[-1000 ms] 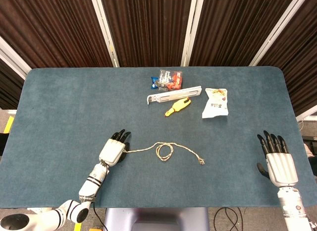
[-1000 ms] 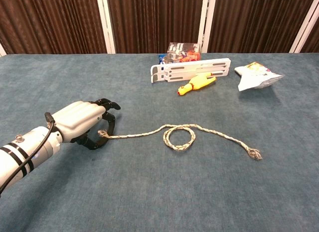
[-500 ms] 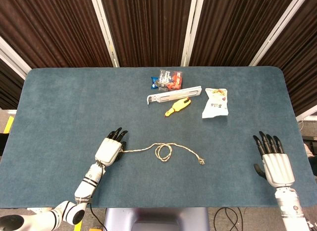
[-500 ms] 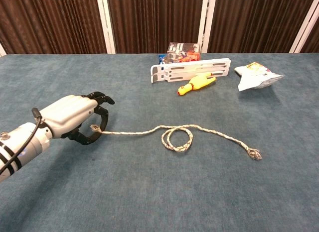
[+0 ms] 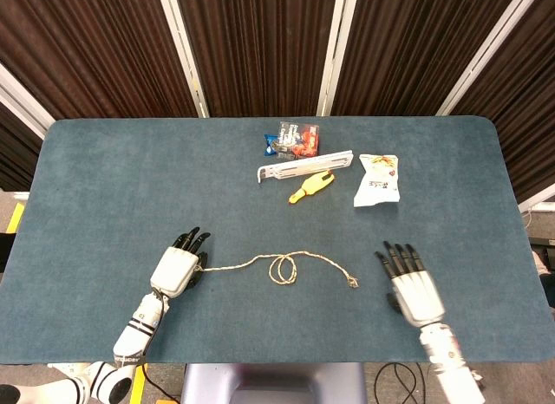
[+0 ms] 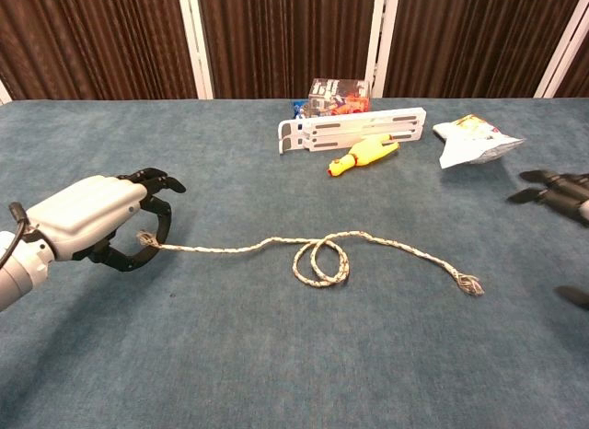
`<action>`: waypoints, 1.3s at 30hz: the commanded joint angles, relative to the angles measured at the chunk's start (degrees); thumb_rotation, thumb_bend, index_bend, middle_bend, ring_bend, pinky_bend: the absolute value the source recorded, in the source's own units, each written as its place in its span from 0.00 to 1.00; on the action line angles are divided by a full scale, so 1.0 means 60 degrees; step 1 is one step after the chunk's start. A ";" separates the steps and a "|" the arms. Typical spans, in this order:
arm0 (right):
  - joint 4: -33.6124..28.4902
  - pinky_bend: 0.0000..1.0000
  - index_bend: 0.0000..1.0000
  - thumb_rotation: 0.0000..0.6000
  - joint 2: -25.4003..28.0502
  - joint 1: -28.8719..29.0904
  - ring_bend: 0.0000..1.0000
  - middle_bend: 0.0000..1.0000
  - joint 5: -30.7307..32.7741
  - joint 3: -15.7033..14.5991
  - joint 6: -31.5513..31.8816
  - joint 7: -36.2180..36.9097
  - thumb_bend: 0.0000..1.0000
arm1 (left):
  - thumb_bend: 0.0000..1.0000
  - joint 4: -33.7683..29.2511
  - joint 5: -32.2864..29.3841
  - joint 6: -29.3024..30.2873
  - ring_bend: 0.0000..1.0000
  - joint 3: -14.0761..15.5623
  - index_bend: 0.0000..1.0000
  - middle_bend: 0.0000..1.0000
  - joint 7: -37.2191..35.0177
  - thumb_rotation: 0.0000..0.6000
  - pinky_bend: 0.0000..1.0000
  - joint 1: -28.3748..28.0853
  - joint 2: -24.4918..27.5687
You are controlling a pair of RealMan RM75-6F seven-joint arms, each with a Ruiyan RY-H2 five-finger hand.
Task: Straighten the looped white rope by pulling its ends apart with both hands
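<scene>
The white rope (image 5: 282,265) (image 6: 317,259) lies on the blue table with a small loop near its middle and a frayed free end (image 5: 352,283) (image 6: 468,284) at the right. My left hand (image 5: 176,269) (image 6: 97,217) pinches the rope's left end, fingers curled round it. My right hand (image 5: 410,286) (image 6: 557,191) hovers open, fingers spread, a little to the right of the free end and apart from it. Only its fingertips show in the chest view.
At the back of the table (image 5: 104,187) lie a white plastic rack (image 5: 303,167), a yellow rubber toy (image 5: 310,186), a snack packet (image 5: 293,140) and a white crisp bag (image 5: 378,179). The table's front edge runs close below both hands.
My left hand has drawn the rope's left end further left, shifting the loop left. My right hand has moved left from the table's right edge toward the free end.
</scene>
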 commanded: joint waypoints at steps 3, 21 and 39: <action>-0.0012 0.00 0.34 1.00 -0.0869 0.0285 0.00 0.00 0.0353 -0.0007 -0.0523 -0.0870 0.36 | 0.45 -0.0191 0.0057 0.0133 0.00 0.0013 0.60 0.12 -0.0116 1.00 0.20 0.0092 0.0257; 0.0738 0.00 0.49 1.00 -0.2161 0.0730 0.00 0.02 0.1526 0.0765 -0.0685 -0.1888 0.36 | 0.44 -0.0455 0.0095 0.0146 0.00 -0.0088 0.60 0.12 -0.0426 1.00 0.20 0.0116 0.0704; 0.1088 0.00 0.56 1.00 -0.2470 0.1140 0.00 0.05 0.2564 0.1118 -0.1057 -0.2508 0.39 | 0.44 -0.0443 0.0080 0.0120 0.00 -0.0114 0.61 0.12 -0.0405 1.00 0.20 0.0118 0.0767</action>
